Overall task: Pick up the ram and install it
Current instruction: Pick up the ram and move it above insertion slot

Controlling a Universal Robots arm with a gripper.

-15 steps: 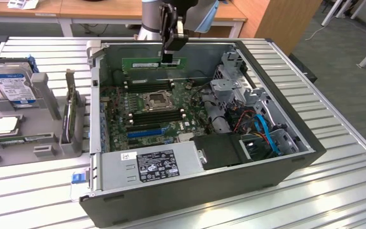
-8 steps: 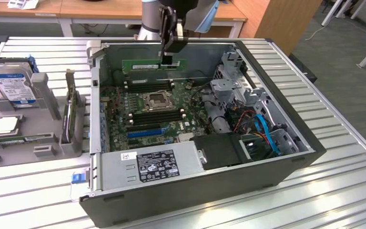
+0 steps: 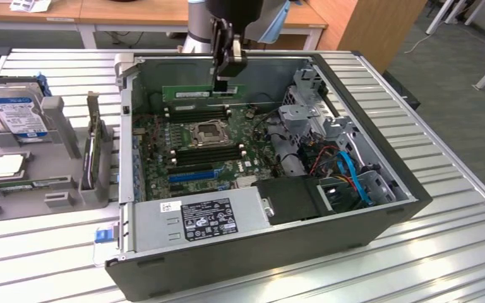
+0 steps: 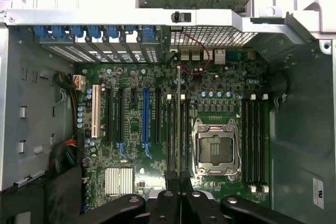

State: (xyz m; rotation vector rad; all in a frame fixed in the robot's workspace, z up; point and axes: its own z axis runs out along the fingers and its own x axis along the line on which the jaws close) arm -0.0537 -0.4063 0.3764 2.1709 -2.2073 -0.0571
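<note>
On the ribbed metal counter [image 3: 444, 252], the open grey case [image 3: 268, 252] was seen nearest. Deeper inside, over the long dark slots [image 3: 204, 153] of the green board [image 3: 255, 120], the thin green ram [image 3: 194, 93] was clamped by the closed hand [image 3: 223, 84], free of the walls. Contact with a slot could not be judged.

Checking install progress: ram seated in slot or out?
Out. The ram hangs in the shut gripper, above the memory slots, not pressed in.

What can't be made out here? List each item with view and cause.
- Thin green ram stick: wrist view, edge-on, chips hidden.
- Black pincer: wrist view, cut off by the picture's edge.
- Grey power supply's dark label: exterior view, print too small.
</note>
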